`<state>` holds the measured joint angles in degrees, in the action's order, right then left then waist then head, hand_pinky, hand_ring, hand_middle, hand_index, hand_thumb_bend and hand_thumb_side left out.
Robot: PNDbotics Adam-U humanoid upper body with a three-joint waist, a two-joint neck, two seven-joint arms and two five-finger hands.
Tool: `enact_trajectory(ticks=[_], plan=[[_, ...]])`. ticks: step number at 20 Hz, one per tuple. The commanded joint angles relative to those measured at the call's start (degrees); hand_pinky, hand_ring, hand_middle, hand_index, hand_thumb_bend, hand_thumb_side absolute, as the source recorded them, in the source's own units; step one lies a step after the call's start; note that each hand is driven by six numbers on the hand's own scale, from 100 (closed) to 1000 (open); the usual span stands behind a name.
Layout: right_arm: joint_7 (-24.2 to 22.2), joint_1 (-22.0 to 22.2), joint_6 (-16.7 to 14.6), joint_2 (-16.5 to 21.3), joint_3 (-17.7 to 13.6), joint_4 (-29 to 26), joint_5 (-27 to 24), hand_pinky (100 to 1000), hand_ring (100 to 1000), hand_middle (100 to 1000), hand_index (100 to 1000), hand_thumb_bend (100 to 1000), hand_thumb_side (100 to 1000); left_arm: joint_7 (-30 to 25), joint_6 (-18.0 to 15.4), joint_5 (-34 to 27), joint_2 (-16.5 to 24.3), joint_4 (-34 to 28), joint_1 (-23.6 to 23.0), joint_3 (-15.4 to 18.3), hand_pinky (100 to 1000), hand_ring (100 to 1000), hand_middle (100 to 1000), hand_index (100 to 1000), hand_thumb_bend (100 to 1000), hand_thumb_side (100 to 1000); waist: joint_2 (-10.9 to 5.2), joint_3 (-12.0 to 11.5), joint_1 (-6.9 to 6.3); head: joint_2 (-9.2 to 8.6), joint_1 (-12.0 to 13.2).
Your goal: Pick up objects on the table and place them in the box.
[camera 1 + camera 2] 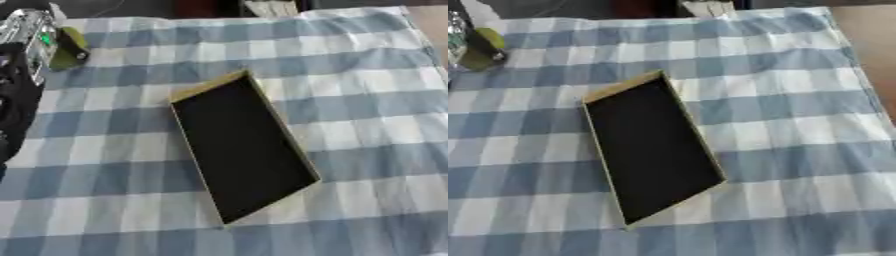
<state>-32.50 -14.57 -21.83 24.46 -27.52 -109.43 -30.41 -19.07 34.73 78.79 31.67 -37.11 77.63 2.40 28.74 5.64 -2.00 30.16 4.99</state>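
A shallow rectangular box with a black inside and a thin yellowish rim lies askew in the middle of the checked cloth. Nothing shows inside it. My left hand, silver and black, comes in at the upper left corner. It is shut on an olive-green object with a dark finger across it, held above the cloth's far left part, well away from the box. In the right eye view the same green object sits at the left edge. My right hand shows in no view.
A blue and white checked cloth covers the table. The table's brown bare edge shows at the far right. Dark things and a pale object stand beyond the cloth's far edge.
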Motion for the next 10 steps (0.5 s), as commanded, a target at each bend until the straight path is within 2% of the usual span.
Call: enact_trajectory(ticks=[1,6,10], plan=[[0.1,0.0,0.3,0.9,-0.6,-0.6,0.1,782,738,626,946,100,534,0.0,0.4,1.1,1.1,-0.8,0.8,0.0,115,193,359,462,706,256,-1.96,0.0,0.14,-0.05,0.2],[0.4,0.1,0.8,0.8,-0.6,-0.8,0.0,782,737,624,948,100,535,-0.8,0.1,2.5,1.1,-0.7,0.8,-0.2,100,144,320,430,733,228,-2.24,-0.2,0.12,0.17,0.3],[0.5,0.3,1.1,0.7,-0.7,-0.9,0.1,782,736,622,948,100,535,-0.5,-2.0,2.9,1.3,-1.6,0.6,-0.6,100,111,300,418,765,179,-2.60,-0.3,0.08,0.54,0.2]])
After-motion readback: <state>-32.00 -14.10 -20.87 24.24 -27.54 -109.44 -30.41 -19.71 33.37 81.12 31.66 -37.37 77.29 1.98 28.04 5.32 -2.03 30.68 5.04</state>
